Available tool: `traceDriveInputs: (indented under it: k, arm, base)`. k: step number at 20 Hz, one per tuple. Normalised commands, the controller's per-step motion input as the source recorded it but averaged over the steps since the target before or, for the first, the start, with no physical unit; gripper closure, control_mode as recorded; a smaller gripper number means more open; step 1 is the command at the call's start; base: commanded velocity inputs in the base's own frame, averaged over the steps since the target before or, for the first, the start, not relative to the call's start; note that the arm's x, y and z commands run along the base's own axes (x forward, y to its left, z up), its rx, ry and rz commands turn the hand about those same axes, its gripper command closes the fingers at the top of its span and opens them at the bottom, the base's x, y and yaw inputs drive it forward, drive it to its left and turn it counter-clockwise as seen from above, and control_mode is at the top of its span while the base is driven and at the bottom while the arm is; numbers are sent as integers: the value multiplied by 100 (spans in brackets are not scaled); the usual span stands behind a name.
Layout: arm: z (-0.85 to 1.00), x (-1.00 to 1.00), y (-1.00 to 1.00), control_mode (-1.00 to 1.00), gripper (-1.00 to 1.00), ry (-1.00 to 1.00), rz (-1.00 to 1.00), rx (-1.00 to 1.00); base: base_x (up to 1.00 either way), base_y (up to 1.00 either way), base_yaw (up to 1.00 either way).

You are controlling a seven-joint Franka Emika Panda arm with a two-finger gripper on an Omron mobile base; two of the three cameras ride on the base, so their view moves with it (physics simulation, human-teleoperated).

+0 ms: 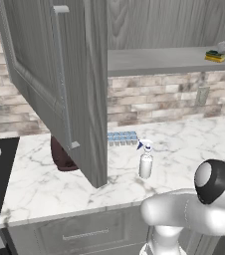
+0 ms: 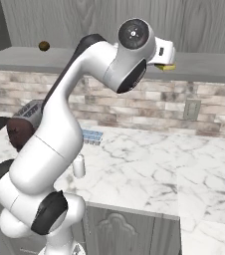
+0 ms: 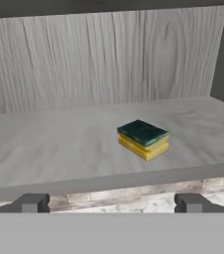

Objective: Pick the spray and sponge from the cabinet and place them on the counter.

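The sponge (image 3: pixel 143 139) lies flat on the cabinet (image 1: pixel 50 74) shelf (image 3: pixel 59 144), green scrub layer up and yellow body below, well inside the shelf's front edge and apart from the back wall. The hand (image 3: pixel 112 203) sits just outside and slightly above that front edge, looking in along the shelf; its two fingertips (image 3: pixel 32 202) stand wide apart with nothing between them, so the hand is fully open and holds nothing. Key relation: the sponge is straight ahead of the hand, beyond the shelf lip, a little toward the right fingertip's side of the midline. Its long axis runs diagonally, one corner pointing toward the hand, so the fingers do not yet line up square with its short sides. Judgement: the hand must advance over the lip and probably rotate somewhat to close across the narrow width. From the left base camera the sponge sits at the right end of the shelf, close to the arm's wrist. The spray (image 1: pixel 145 160) already stands upright on the worktop (image 1: pixel 45 179), below the shelf and in front of the ice tray (image 1: pixel 122 138), so that half of the task looks done. The cabinet door hangs open, left of the spray.
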Motion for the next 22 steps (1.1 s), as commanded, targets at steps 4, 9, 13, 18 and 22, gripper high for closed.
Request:
traceDriveInputs:
  k: [4, 9, 13, 18, 22]
  arm:
    - [-18, 8, -16, -100, -100, 0, 0, 0]
    - [-14, 12, -9, -100, -100, 0, 0, 0]
    - [0, 29, -6, -100, -100, 3, 0, 0]
    - [0, 27, -2, -100, -100, 3, 0, 0]
    - [0, 25, -6, -100, -100, 4, 0, 0]
  base:
    - [0, 0, 0]
    - [0, 0, 0]
    - [0, 0, 0]
    - [0, 0, 0]
    - [0, 0, 0]
